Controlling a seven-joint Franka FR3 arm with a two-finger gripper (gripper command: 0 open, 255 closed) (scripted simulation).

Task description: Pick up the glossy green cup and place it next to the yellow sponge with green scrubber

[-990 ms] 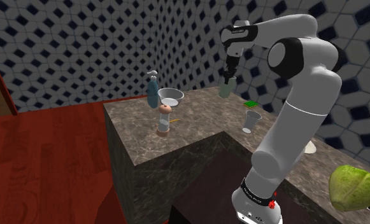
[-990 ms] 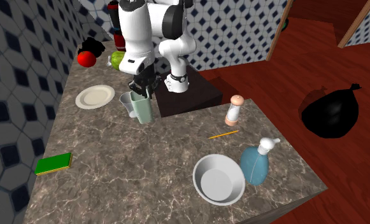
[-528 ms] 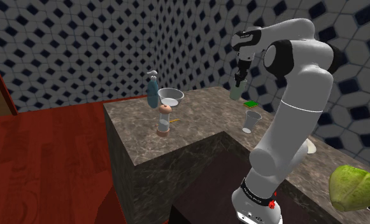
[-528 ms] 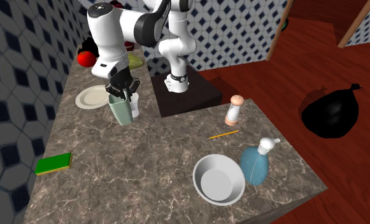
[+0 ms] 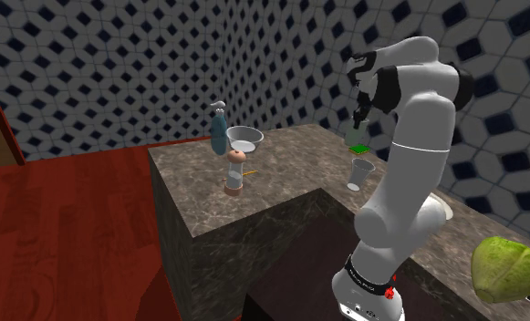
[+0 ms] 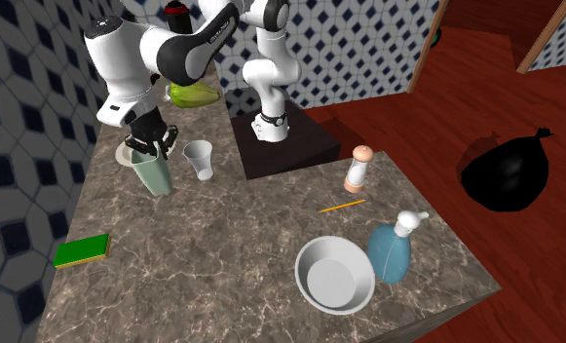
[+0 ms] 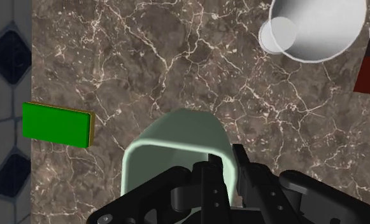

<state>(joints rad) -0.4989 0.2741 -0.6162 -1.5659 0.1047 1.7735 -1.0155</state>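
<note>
Since half a second ago the arm has swung further toward the second exterior view's left, carrying the pale green cup (image 6: 155,173) past the white cup (image 6: 199,159); everything else on the marble counter (image 6: 232,244) has stayed put.

Going from that view's left, the sponge (image 6: 81,250), green on top with a yellow edge, lies flat near the wall, well apart from the carried cup. Next comes a white plate (image 6: 125,156), partly hidden behind the green cup. The gripper (image 6: 146,146) clamps that cup by its rim and holds it upright. In the wrist view one black finger (image 7: 212,167) sits inside the cup (image 7: 177,149) and the other outside, pinching the wall, with the sponge (image 7: 56,125) off to one side and the white cup (image 7: 307,28) beyond. Whether the base clears the counter cannot be told.

Further right stand the white cup, a green cabbage (image 6: 195,95) by the wall, the dark stand (image 6: 290,151), a shaker (image 6: 358,169), a yellow pencil (image 6: 342,206), a grey bowl (image 6: 334,274) and a blue pump bottle (image 6: 394,246). A black bag (image 6: 505,171) lies on the red floor.
</note>
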